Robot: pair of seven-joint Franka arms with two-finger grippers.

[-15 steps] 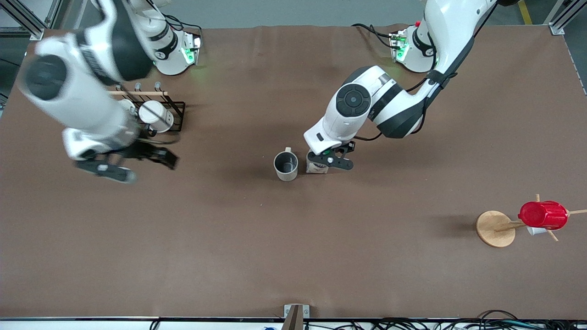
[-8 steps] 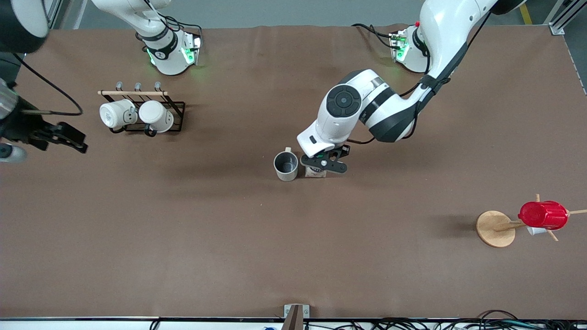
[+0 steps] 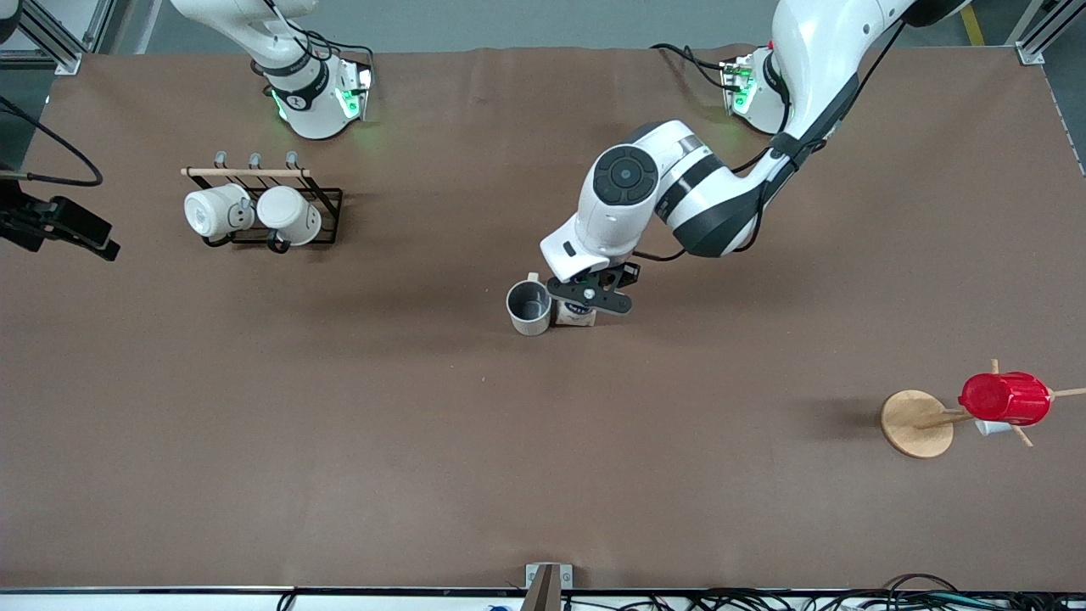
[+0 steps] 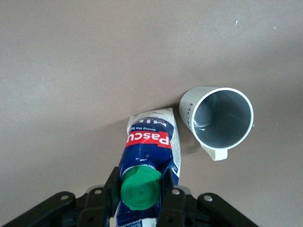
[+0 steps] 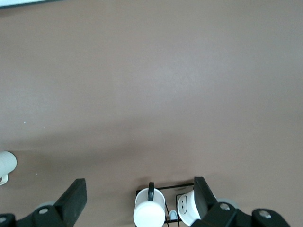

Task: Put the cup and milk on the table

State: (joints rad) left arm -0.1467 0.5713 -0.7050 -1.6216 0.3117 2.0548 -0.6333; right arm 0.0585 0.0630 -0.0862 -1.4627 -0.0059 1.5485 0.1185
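Observation:
The cream-beige cup (image 3: 529,307) stands upright on the brown table (image 3: 543,475), mid-table, its grey inside showing. In the left wrist view the cup (image 4: 222,118) shows dark lettering and a squared handle. My left gripper (image 3: 590,297) is shut on the milk (image 3: 577,315), a white and blue carton right beside the cup, toward the left arm's end. In the left wrist view the fingers clamp the milk (image 4: 151,144) just under its green cap (image 4: 139,187), and the carton's base is at table level. My right gripper (image 3: 85,236) is open and empty, up over the table's edge at the right arm's end.
A black wire rack (image 3: 327,212) with two white mugs (image 3: 216,212) stands near the right arm's base; the mugs also show in the right wrist view (image 5: 149,210). A wooden mug tree (image 3: 915,423) holding a red ribbed cup (image 3: 1005,397) stands toward the left arm's end.
My left gripper has carried the milk closer to the cup. My right arm has swung away from the rack toward the table's edge at its own end.

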